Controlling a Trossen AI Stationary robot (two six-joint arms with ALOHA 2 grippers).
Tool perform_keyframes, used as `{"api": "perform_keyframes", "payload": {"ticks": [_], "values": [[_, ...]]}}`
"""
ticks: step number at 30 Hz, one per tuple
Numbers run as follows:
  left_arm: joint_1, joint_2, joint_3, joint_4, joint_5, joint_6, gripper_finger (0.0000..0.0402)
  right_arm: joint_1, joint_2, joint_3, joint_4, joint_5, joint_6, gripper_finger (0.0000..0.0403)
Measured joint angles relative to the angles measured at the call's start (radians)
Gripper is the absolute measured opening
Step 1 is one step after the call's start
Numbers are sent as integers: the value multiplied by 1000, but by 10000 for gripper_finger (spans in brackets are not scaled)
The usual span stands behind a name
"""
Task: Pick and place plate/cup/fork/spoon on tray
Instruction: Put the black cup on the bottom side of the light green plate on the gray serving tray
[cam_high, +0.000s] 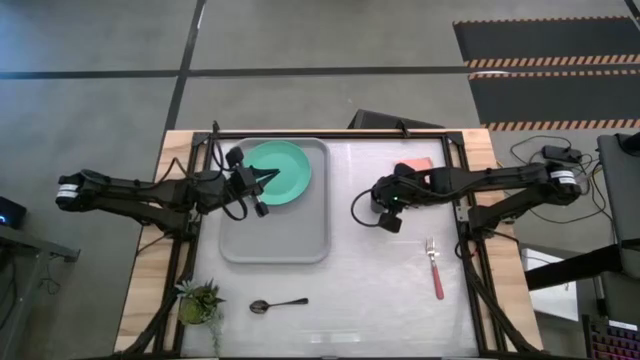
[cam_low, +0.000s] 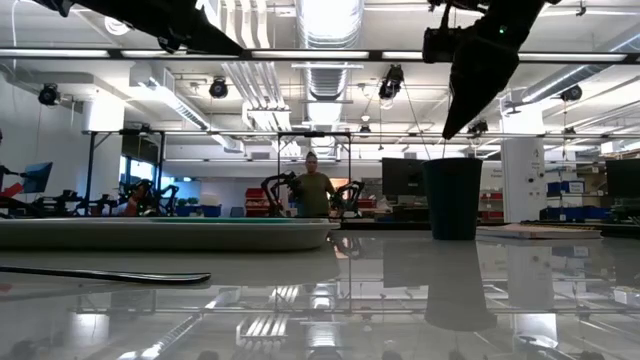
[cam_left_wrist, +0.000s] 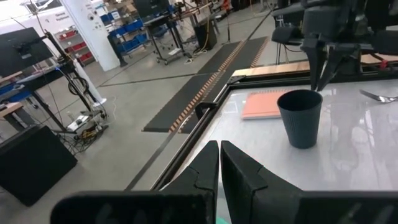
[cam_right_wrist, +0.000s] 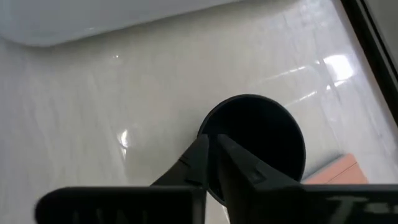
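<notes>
Plate (cam_high: 281, 172) already on tray (cam_high: 275, 245). Cup (cam_left_wrist: 301, 117), fork (cam_high: 434, 267), spoon (cam_high: 277, 304) left on desk (cam_high: 380, 290). Right pincer (cam_right_wrist: 211, 144) narrow above cup; left pincer (cam_left_wrist: 219, 151) narrow, empty, over plate.

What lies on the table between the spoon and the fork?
Nothing: in the high view, the stretch between the spoon and the fork is bare table.
</notes>
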Motion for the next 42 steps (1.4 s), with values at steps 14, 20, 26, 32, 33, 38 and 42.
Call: {"api": "perform_keyframes", "payload": {"ticks": [14, 20, 26, 32, 33, 38, 42], "values": [[-1, 1, 0, -9, 0, -1, 0, -1, 76, -1, 10, 9, -80, 152], [0, 1, 0, -25, 0, -2, 0, -3, 99, -2, 12, 27, -88, 155], [0, 1, 0, -26, 0, -2, 0, -5, 136, -2, 19, 27, -86, 138], [0, 1, 0, -26, 0, -1, 0, -5, 181, -2, 23, 34, -86, 68], [0, 1, 0, -26, 0, -1, 0, -5, 182, -2, 23, 34, -86, 50], [0, 1, 0, -26, 0, -1, 0, -5, 162, -2, 20, 34, -82, 12], [0, 1, -1, -23, 0, -1, 0, -5, 141, 40, 13, 34, -74, 9]]}}
